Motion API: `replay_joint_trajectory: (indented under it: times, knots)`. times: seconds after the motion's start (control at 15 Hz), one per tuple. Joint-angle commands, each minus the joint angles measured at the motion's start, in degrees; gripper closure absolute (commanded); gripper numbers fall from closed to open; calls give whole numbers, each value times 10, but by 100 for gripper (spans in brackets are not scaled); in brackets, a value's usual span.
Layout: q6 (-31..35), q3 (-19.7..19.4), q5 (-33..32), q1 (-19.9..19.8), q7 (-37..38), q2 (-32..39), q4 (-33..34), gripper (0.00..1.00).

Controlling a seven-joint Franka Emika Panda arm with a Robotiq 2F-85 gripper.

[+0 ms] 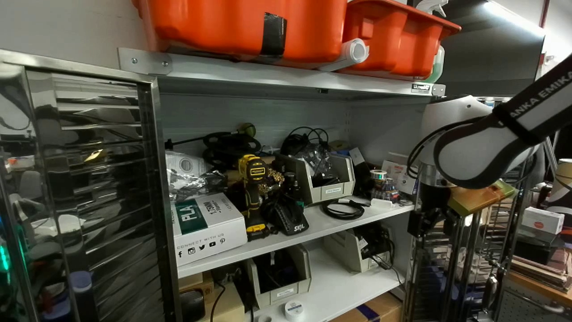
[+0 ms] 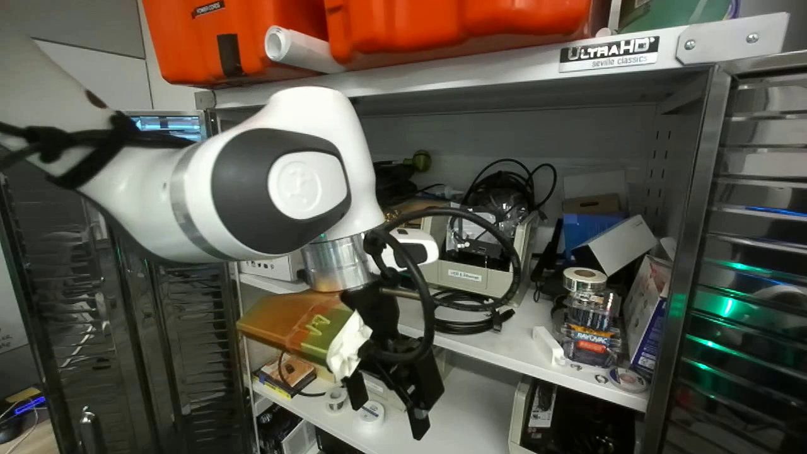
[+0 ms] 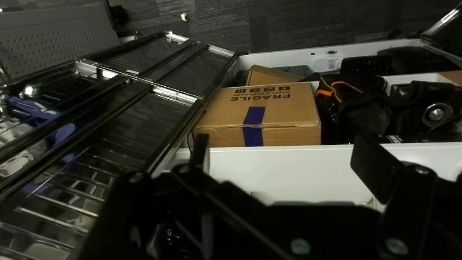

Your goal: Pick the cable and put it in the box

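Note:
The cable [image 1: 343,217] is a thin black coil lying on the white middle shelf, near its front edge. It also shows in an exterior view [image 2: 465,326], partly behind the robot's own hose loop. The box [image 1: 393,42], the open grey bin, stands on the middle shelf just behind the cable; it also shows in an exterior view [image 2: 454,28], partly behind the hose loop. My gripper [image 2: 388,408] is in front of the shelves, apart from the cable. In the wrist view my gripper [image 3: 285,160] is open and empty, fingers wide apart. Cable and box are outside the wrist view.
The grey bin [image 1: 331,193] stands behind the cable. A yellow-and-black drill [image 1: 254,174] and a PLA box [image 1: 212,228] are on the same shelf, with a battery pack [image 2: 589,343]. Metal doors [image 1: 103,188] flank the cabinet. A cardboard box [image 3: 260,112] sits below.

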Motion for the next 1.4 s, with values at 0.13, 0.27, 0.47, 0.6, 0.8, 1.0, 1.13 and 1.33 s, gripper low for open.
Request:
replay_joint_trajectory:
  times: [0.13,0.27,0.47,0.6,0.8,1.0,1.13,1.33]
  knots:
    - [8,-10,15,9,73,113,108,0]
    - [6,-13,11,15,113,138,138,0]
    - [41,-20,28,24,161,173,176,0]
    - [69,-24,53,29,183,188,193,0]
    - [99,-33,82,37,207,202,212,0]
    - [110,-34,123,42,202,202,220,0]
    - [106,-32,147,44,195,195,222,0]
    - [111,-36,158,48,201,188,227,0]
